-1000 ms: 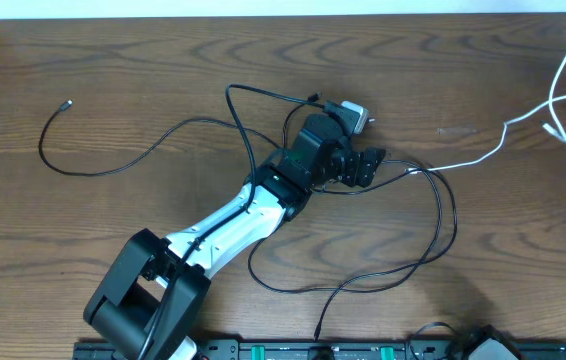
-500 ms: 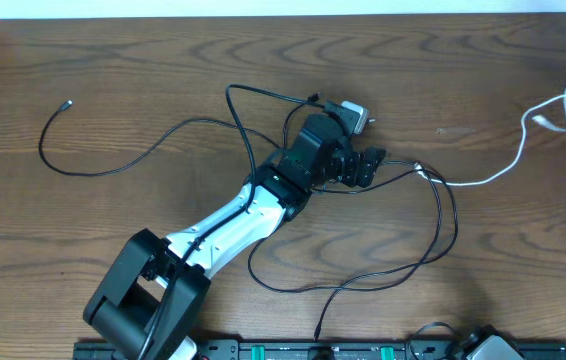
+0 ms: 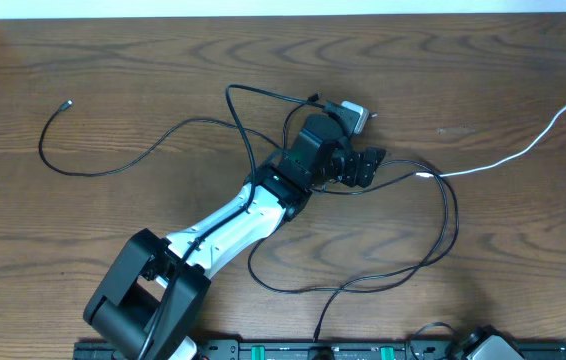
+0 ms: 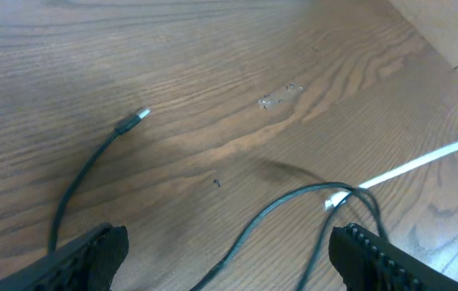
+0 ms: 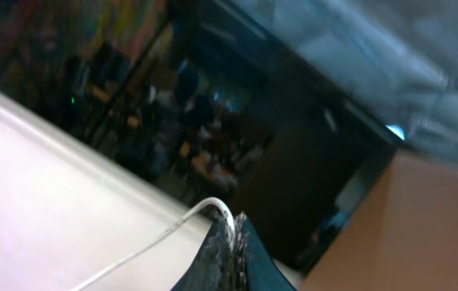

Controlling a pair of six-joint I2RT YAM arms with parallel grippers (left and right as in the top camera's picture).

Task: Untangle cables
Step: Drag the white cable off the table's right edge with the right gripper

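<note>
Several thin black cables [image 3: 443,225] lie looped and crossed in the middle of the table, and one runs left to a small plug [image 3: 68,103]. A white cable [image 3: 523,150] runs in a straight line from the tangle off the right edge. My left gripper [image 3: 369,166] hovers over the tangle. In the left wrist view it [image 4: 229,267] stands open, with a black cable [image 4: 253,230] on the wood between its fingers [image 4: 91,257] and the white cable [image 4: 427,158] beyond them. My right gripper [image 5: 231,236], outside the overhead view, is shut on the white cable [image 5: 156,240].
A grey-white camera is mounted on the left gripper. A black rail [image 3: 313,350] runs along the table's front edge. The light wall borders the table's far edge [image 3: 283,14]. A loose black plug end [image 4: 132,121] lies ahead of the left fingers.
The white cable's slack loops at the right have been drawn out of view, leaving it taut and straight. The left arm and black cables have not moved.
</note>
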